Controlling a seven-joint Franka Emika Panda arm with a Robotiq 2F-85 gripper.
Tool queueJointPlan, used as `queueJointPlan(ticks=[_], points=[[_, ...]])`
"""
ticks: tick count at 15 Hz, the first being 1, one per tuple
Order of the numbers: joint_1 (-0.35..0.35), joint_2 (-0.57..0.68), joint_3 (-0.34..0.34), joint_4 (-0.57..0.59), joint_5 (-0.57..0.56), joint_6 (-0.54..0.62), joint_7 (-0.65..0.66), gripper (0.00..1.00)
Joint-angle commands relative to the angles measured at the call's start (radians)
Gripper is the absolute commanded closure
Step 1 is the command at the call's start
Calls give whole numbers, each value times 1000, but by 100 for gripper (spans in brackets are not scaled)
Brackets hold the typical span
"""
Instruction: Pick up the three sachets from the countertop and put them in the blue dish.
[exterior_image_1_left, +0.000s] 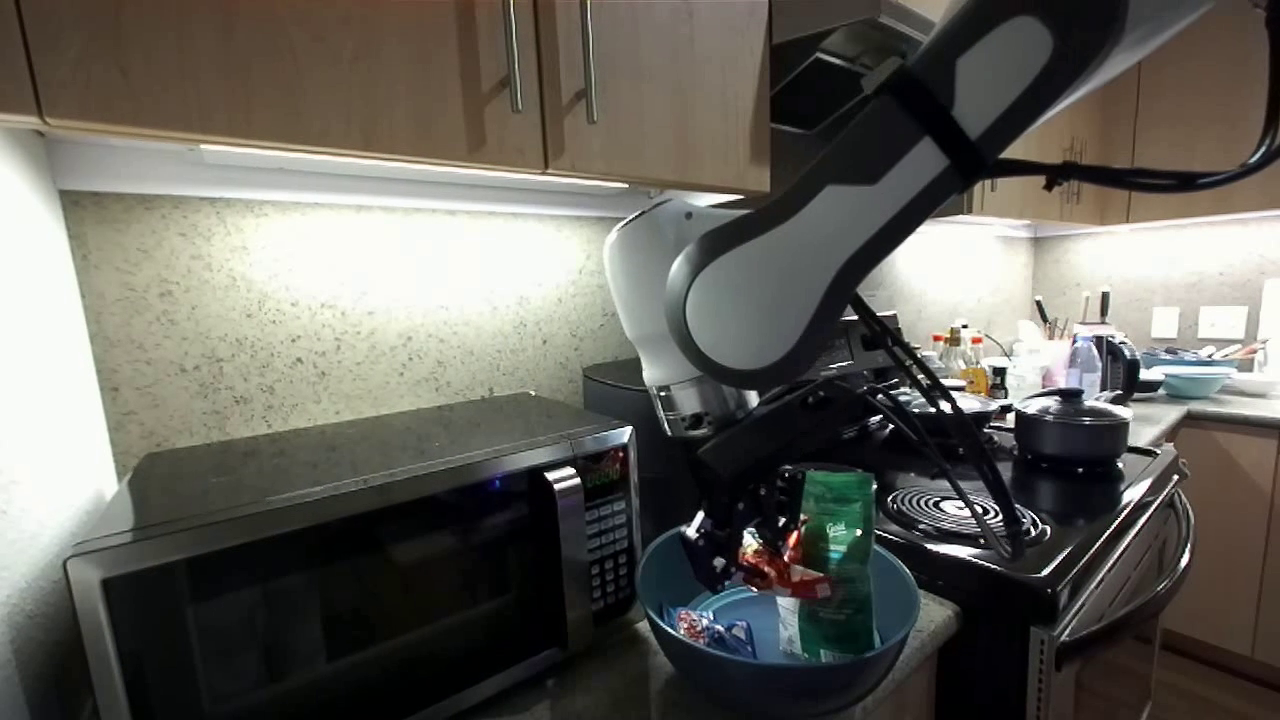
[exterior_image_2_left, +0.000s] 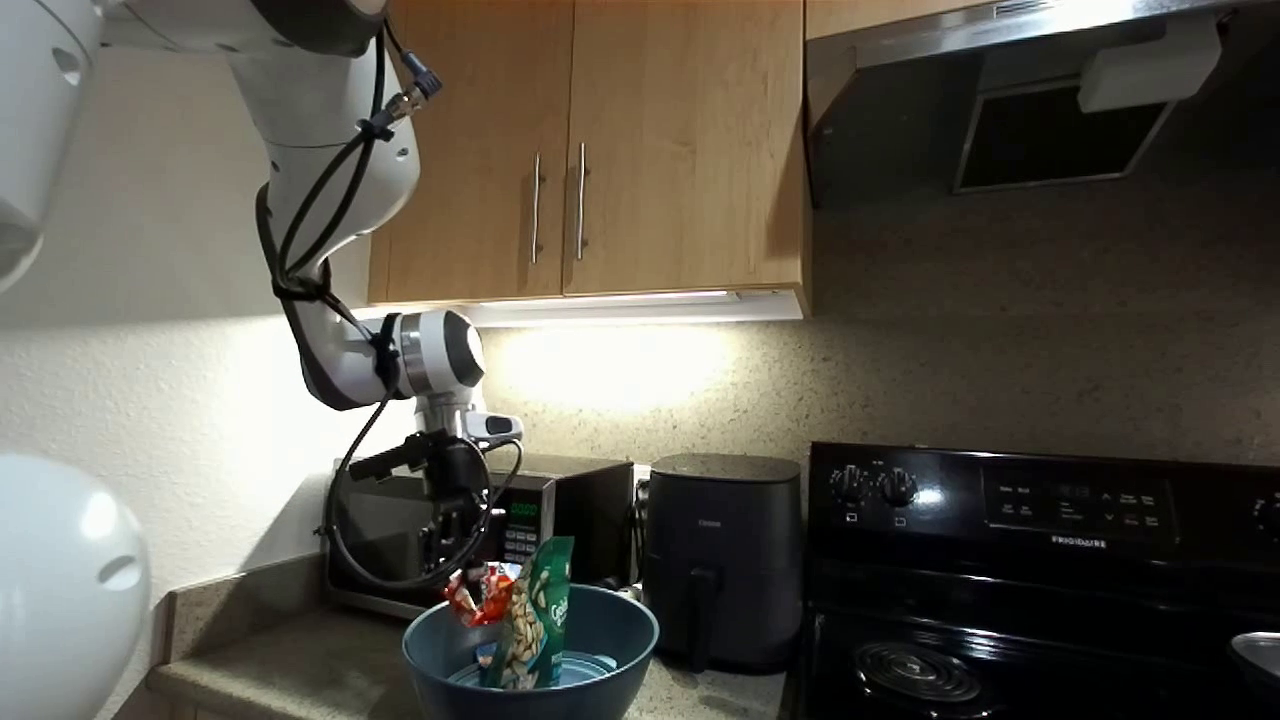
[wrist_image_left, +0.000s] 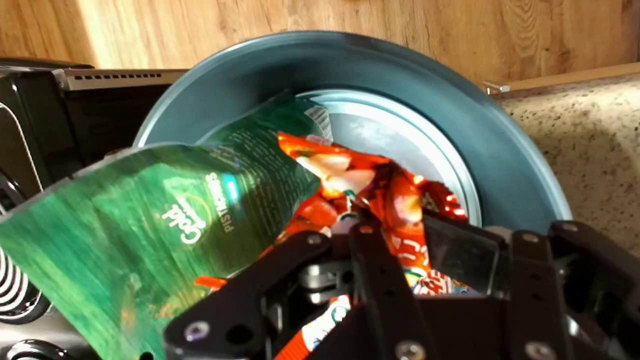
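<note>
My gripper is letting go of the red sachet, which hangs crumpled over the dish, just beside the green sachet. I see that green one standing tilted inside the dish, its top above the rim in both exterior views. The blue sachet lies low in the dish, near the green one's base.

Just beside the gripper, the green pouch rises past the rim of the blue dish — that flank is blocked. A blue sachet lies beneath; the microwave stands off the opposite flank. Below, towards the wrist view's top, bare dish floor lies open.
</note>
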Motion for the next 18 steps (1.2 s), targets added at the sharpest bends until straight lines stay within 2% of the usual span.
queueJointPlan(ticks=[1, 9, 11, 14, 16, 18], points=[[-20, -1, 9, -28, 3, 44, 14, 52], [-16, 0, 12, -27, -2, 77, 21, 0], [-13, -4, 10, -35, -19, 112, 57, 0], [-1, 2, -7, -34, -176, 156, 244, 0], [5, 1, -9, -33, -285, 144, 380, 0], [1, -5, 9, -37, -290, 146, 400, 0]])
